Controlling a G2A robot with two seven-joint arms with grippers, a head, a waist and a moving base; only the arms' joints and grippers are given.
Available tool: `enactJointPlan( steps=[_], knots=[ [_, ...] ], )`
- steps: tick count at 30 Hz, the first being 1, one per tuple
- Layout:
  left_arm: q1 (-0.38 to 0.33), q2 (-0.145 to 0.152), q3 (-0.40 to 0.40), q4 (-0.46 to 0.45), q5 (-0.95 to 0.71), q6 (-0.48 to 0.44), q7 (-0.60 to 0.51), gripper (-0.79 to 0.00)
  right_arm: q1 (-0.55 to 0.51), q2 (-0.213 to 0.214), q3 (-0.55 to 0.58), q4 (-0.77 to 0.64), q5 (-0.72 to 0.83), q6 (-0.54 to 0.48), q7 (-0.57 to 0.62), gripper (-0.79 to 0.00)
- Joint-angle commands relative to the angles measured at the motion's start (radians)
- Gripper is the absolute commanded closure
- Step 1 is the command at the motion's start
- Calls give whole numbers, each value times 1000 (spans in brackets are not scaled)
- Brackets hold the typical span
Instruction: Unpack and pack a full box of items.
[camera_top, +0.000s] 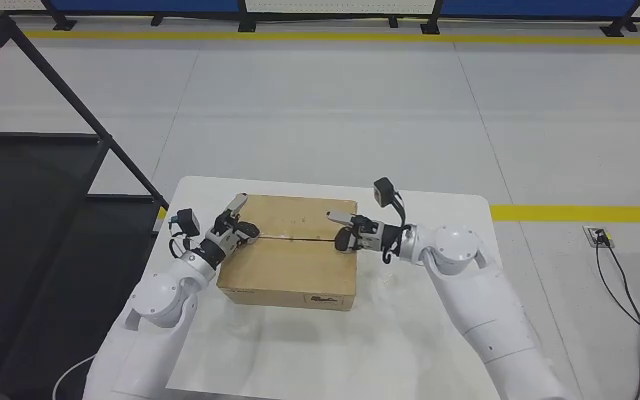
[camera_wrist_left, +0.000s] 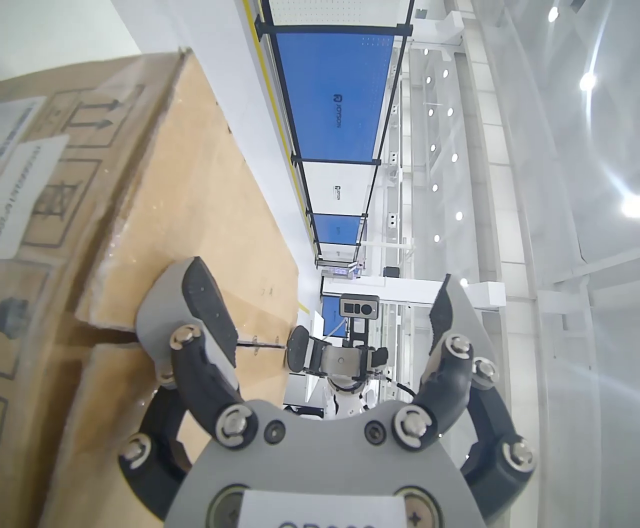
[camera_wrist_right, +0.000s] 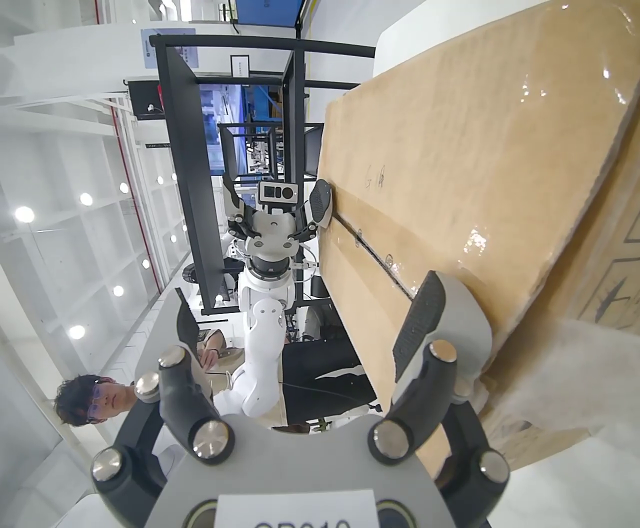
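- On the far half of the white table (camera_top: 420, 330), about midway between its left and right edges: a shut box (camera_top: 290, 262) of plain brown cardboard, low and rectangular.
- Across the top, two flaps (camera_wrist_right: 450, 165) meeting in a narrow dark seam (camera_top: 295, 238) that runs from the left side to the right.
- Flap edges rough and a little frayed at the corners; glossy patches near the seam in the right wrist view.
- On one side wall, a white label (camera_wrist_left: 25, 195) among printed handling marks.
- At the left end of the seam: left hand (camera_top: 243, 217), spread wide, gripping nothing.
- One of its fingers (camera_wrist_left: 207, 305) black-padded and lying against the box top right by the seam; the other out in open air, clear of the cardboard.
- At the right end of the seam: right hand (camera_top: 341, 227), likewise spread wide and holding nothing.
- One ribbed pad (camera_wrist_right: 417, 325) at the top edge of the box just beside the seam, the opposite finger out in the air.
- Both hands facing each other across the top, with only the flat cardboard between them.
- Beyond the table's left edge: a black metal frame (camera_top: 60, 150) with a slanted bar.
- On the grey floor off the right edge: a yellow line (camera_top: 565, 212).
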Motion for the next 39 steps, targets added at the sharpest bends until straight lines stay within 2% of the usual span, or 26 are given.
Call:
enactJointPlan(
  steps=[1, 6, 12, 20, 34, 39],
  knots=[
    [-2, -1, 0, 5, 2, 2, 3, -785, -1, 4, 10, -3, -1, -12, -1, -785],
    [-3, -4, -5, 10, 3, 1, 5, -785, -39, 30, 78, -46, -18, -44, -34, -785],
    [-3, -5, -15, 7, 7, 6, 2, -785, -94, 53, 124, -106, -72, -11, -86, -785],
    [-8, -8, -20, 11, 20, 16, 8, -785, -81, 51, 70, -91, -107, 20, -82, -785],
    [-4, -11, -38, 15, 33, 26, 11, -785, -6, 28, -14, 13, -43, -22, -68, -785],
    [-3, -12, -46, 19, 23, 29, 6, -785, 11, 26, -20, 49, -44, -48, -104, -785]
  ],
)
